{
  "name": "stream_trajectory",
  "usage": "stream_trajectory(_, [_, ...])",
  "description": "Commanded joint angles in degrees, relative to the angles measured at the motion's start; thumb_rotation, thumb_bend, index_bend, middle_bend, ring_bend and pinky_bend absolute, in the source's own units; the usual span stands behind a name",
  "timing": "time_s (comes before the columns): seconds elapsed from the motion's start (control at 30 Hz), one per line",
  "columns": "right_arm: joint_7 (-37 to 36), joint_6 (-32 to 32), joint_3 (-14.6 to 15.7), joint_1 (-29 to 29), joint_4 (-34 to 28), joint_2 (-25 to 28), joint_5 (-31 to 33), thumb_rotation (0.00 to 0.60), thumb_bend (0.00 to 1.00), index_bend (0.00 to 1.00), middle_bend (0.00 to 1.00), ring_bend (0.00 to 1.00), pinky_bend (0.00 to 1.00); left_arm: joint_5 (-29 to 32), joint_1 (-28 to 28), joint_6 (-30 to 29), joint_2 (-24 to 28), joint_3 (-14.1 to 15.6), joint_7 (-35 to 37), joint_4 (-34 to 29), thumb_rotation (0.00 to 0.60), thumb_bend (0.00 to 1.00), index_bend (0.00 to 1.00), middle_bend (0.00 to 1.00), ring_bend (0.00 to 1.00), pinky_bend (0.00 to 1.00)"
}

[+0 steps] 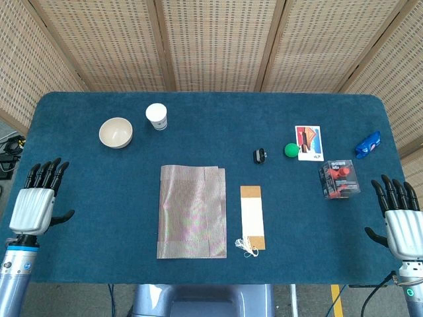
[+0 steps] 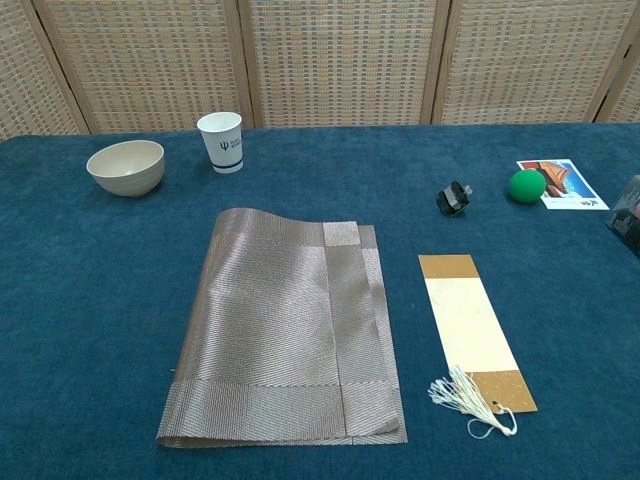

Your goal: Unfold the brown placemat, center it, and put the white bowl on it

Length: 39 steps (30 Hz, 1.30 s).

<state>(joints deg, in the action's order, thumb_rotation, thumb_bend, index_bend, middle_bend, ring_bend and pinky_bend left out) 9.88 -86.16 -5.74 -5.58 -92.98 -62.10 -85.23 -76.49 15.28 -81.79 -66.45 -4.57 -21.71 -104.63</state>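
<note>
The brown placemat (image 1: 192,211) (image 2: 285,325) lies folded on the blue table, a little left of the middle, its top layer narrower than the layer beneath. The white bowl (image 1: 115,132) (image 2: 126,166) stands upright at the back left, apart from the mat. My left hand (image 1: 36,201) hovers above the table's left edge with fingers straight and apart, holding nothing. My right hand (image 1: 402,221) hovers the same way at the right edge, also empty. Neither hand shows in the chest view.
A white paper cup (image 1: 156,116) (image 2: 221,141) stands right of the bowl. A bookmark with a tassel (image 1: 252,218) (image 2: 473,330) lies right of the mat. Further right are a black clip (image 1: 259,156), green ball (image 1: 291,150), picture card (image 1: 309,142), clear box of red parts (image 1: 339,179), blue packet (image 1: 368,144).
</note>
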Motion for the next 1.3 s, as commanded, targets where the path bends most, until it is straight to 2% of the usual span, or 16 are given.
stream_trajectory(0.03, [0.0, 0.0, 0.0, 0.0, -0.1, 0.0, 0.0, 0.6, 0.0, 0.05, 0.0, 0.0, 0.0, -0.1, 0.2, 0.4, -0.3, 0.0, 0.0, 0.5, 0.6, 0.0, 0.0, 0.0, 0.0, 0.0])
stream_trajectory(0.27, [-0.7, -0.3, -0.1, 0.2, -0.1, 0.3, 0.3, 0.6, 0.0, 0.05, 0.0, 0.0, 0.0, -3.4, 1.5, 2.3, -1.5, 0.7, 0.2, 1.0, 0.6, 0.0, 0.0, 0.0, 0.0, 0.0])
stream_trajectory(0.43, [-1.0, -0.4, -0.4, 0.2, -0.1, 0.5, 0.6, 0.6, 0.0, 0.05, 0.0, 0.0, 0.0, -7.9, 5.7, 8.2, -3.8, 1.8, -1.6, 1.1, 0.6, 0.0, 0.0, 0.0, 0.0, 0.0])
stream_trajectory(0.53, [-1.0, -0.1, -0.5, 0.2, 0.0, 0.5, 1.2, 0.6, 0.0, 0.05, 0.0, 0.0, 0.0, -12.2, 10.9, 16.3, -6.3, 3.1, -3.5, 1.2, 0.6, 0.02, 0.1, 0.0, 0.0, 0.0])
stream_trajectory(0.6, [-1.0, -0.1, -0.6, 0.2, 0.0, 0.5, 1.4, 0.6, 0.0, 0.05, 0.0, 0.0, 0.0, -14.7, 13.9, 20.0, -8.7, 3.4, -4.7, 2.3, 0.6, 0.07, 0.22, 0.0, 0.0, 0.0])
stream_trajectory(0.77, [-1.2, 0.0, -0.9, 0.3, 0.3, 0.5, 2.2, 0.6, 0.0, 0.05, 0.0, 0.0, 0.0, -19.0, 19.9, 27.8, -16.1, 4.2, -6.4, 5.8, 0.6, 0.19, 0.33, 0.0, 0.0, 0.0])
stream_trajectory(0.97, [-2.0, 0.9, -1.2, 0.1, 1.0, 0.5, 3.4, 0.6, 0.0, 0.05, 0.0, 0.0, 0.0, -21.5, 24.6, 32.9, -22.9, 4.4, -8.5, 10.0, 0.6, 0.27, 0.34, 0.0, 0.0, 0.0])
stream_trajectory(1.3, [-2.5, 1.6, -1.5, 0.0, 1.6, 0.5, 4.6, 0.6, 0.0, 0.05, 0.0, 0.0, 0.0, -23.9, 30.4, 38.4, -28.4, 4.7, -10.8, 15.6, 0.6, 0.37, 0.32, 0.0, 0.0, 0.0])
